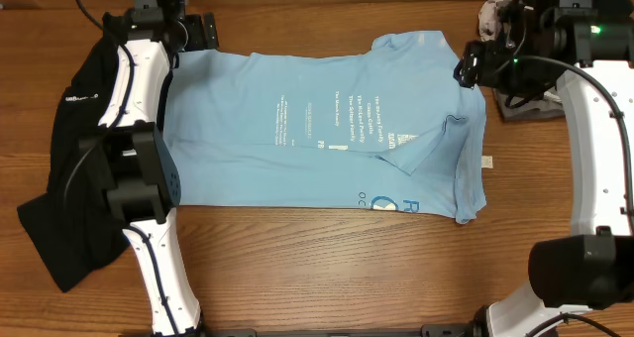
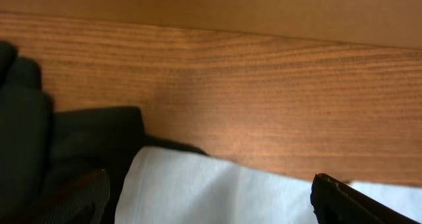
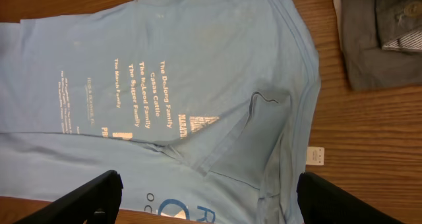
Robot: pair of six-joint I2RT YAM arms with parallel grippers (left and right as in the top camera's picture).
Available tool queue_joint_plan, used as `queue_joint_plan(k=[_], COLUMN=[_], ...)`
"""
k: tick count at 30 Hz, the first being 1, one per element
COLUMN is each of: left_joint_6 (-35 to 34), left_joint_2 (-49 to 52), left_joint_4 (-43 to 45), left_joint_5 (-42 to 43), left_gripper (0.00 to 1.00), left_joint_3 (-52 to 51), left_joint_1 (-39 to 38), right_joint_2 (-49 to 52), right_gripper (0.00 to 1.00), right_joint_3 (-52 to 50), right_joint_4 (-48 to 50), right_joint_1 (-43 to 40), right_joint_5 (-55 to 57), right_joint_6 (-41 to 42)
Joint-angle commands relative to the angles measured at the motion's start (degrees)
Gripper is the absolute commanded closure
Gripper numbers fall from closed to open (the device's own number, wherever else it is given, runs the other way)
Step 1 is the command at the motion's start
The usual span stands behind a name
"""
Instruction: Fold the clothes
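Observation:
A light blue T-shirt [image 1: 317, 119] with white printed text lies spread flat across the table, one sleeve folded inward near its right end. Its small white tag [image 1: 486, 161] rests on the wood beside it and shows in the right wrist view [image 3: 316, 156]. My left gripper [image 1: 198, 32] is open at the shirt's far left corner. In the left wrist view [image 2: 208, 188] its fingers straddle the shirt's edge [image 2: 224, 194]. My right gripper [image 1: 474, 67] is open and empty above the shirt's far right end. The right wrist view [image 3: 208, 188] looks down on the shirt [image 3: 184, 66].
A black garment [image 1: 59, 228] lies crumpled at the left, under the left arm, and shows in the left wrist view [image 2: 39, 138]. A folded grey garment [image 1: 520, 107] sits at the far right [image 3: 379, 36]. A patterned cloth [image 1: 490, 15] is behind it.

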Motion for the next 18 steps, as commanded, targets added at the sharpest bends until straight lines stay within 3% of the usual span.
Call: queue_joint_plan(k=[1,14,16,18], left_joint_6=[2.64,2.62,2.62,2.62], left_joint_2=[3.28,7.96,7.96,7.96], left_joint_4=[1.14,4.61,5.01,5.38], left_joint_5=[-0.81,-3.96,-3.96,-4.0], left_gripper=[0.01,0.09,0.16,0.32], left_joint_3=[0.72,0.72,0.72,0.72], left_joint_1=[0.46,0.26,0.26,0.26], right_joint_2=[0.37,0.39,0.39,0.39], right_gripper=[0.12,0.12,0.12,0.11], right_joint_3=[0.07,0.07,0.07,0.07], right_joint_4=[0.44,1.01,1.01,1.01], right_joint_1=[0.0,0.0,0.0,0.0], right_joint_5=[-0.46,-0.46,-0.48,-0.48], right_joint_6=[-0.39,-0.37,-0.37,-0.39])
